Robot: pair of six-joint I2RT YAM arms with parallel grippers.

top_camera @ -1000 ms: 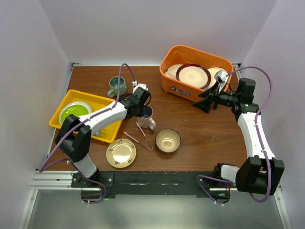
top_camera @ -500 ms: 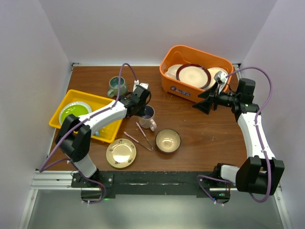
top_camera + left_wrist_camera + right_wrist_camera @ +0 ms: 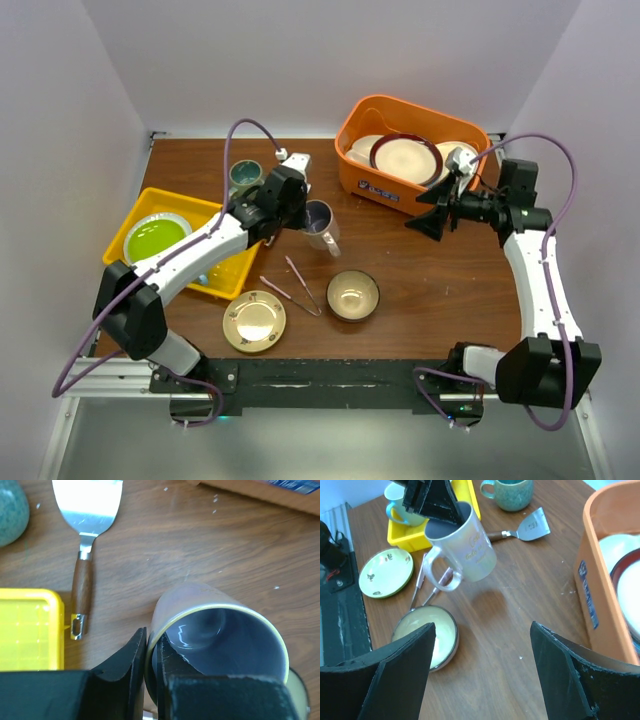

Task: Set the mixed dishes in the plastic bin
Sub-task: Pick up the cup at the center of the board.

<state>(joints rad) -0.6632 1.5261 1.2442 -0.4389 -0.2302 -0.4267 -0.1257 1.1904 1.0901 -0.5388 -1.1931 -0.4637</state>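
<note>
Pinched nearly shut, the left gripper (image 3: 150,646) has the lavender mug (image 3: 320,222) by its rim, one finger inside the cup and one outside against the wall. From the right wrist camera I see the mug (image 3: 470,545) tilted and hanging off the wood, handle pointing down, its shadow on the table beneath it. It sits near the plastic bin (image 3: 375,185), off the bin's near corner on the left arm's side, not touching it.

My right gripper (image 3: 428,215) stands wide open with nothing between the fingers, just in front of the bin's near wall at the other corner.

Inside the bin I can make out a brown-rimmed plate (image 3: 405,157) leaning over paler dishes; I cannot tell those apart.

Further out from the bin, toward the arm bases, the bronze bowl (image 3: 352,294) rests upright on the table, with the pink tongs (image 3: 295,285) beside it and a small cream plate (image 3: 254,320) beyond those. The teal mug (image 3: 243,178) stands well to the left-arm side of the bin, and the metal spatula (image 3: 85,530) lies flat between it and the held mug. Farthest from the bin is the yellow tray (image 3: 215,215), holding the lime-green plate (image 3: 155,238).
</note>
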